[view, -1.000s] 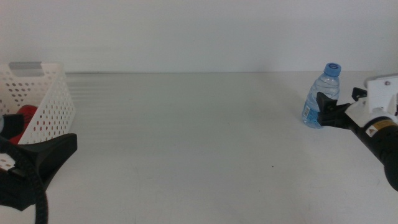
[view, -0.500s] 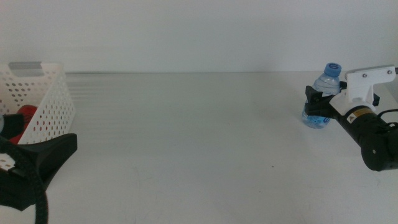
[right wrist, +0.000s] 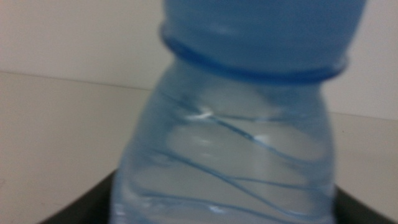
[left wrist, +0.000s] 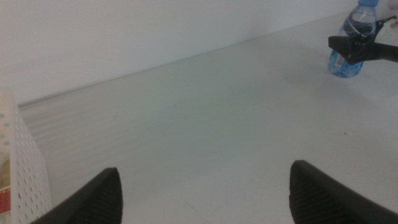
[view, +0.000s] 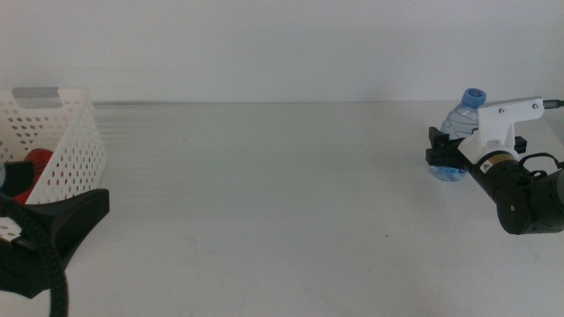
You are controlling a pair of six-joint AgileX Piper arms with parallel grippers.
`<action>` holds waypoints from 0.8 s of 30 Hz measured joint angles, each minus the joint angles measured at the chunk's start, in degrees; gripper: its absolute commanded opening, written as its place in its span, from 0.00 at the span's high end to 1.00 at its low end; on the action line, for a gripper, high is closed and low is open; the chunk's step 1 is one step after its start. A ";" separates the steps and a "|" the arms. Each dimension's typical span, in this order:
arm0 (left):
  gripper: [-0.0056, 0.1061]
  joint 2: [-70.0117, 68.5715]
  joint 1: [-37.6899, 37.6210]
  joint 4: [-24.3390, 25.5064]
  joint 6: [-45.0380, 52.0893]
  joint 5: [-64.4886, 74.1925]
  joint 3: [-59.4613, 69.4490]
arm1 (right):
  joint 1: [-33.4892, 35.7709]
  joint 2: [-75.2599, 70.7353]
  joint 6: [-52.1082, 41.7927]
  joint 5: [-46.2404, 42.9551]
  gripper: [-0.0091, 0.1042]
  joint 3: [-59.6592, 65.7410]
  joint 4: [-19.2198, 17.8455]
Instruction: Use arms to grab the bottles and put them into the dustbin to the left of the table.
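Right gripper (view: 445, 151) jaws clamp the water bottle (view: 460, 132) at 3 o'clock on the table (view: 264, 194). Left gripper (left wrist: 205, 186) spread wide, idle at 8 o'clock. Dustbin (view: 75, 150) at 9 o'clock holds 1 red can (view: 37, 163).

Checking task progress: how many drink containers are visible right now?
2. Clear water bottle on the table's far right, between the right gripper jaws. Red can inside the dustbin at left. More may be hidden in the dustbin.

Clear bottle (view: 457, 132) with blue cap (view: 474, 95) and blue label; white perforated dustbin (view: 62, 145) with grey rim patch; white table (view: 264, 194); black grippers.
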 measured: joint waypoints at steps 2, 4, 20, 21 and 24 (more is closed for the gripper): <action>0.19 0.00 0.00 0.00 0.00 0.00 0.00 | 0.00 0.00 0.41 0.44 0.68 0.00 0.03; 0.19 0.00 0.00 0.00 0.00 0.00 0.00 | 0.05 -0.21 1.13 1.02 0.92 -0.07 0.22; 0.19 0.00 0.00 0.00 0.00 0.00 0.00 | 14.82 -12.42 6.10 15.78 0.92 -4.47 -15.18; 0.19 0.00 0.00 0.00 0.00 0.00 0.00 | 16.53 -12.42 6.36 16.97 0.92 -5.63 -16.17; 0.19 0.00 0.00 0.00 0.00 0.00 0.00 | 21.52 -11.09 7.13 18.93 0.92 -8.71 -17.59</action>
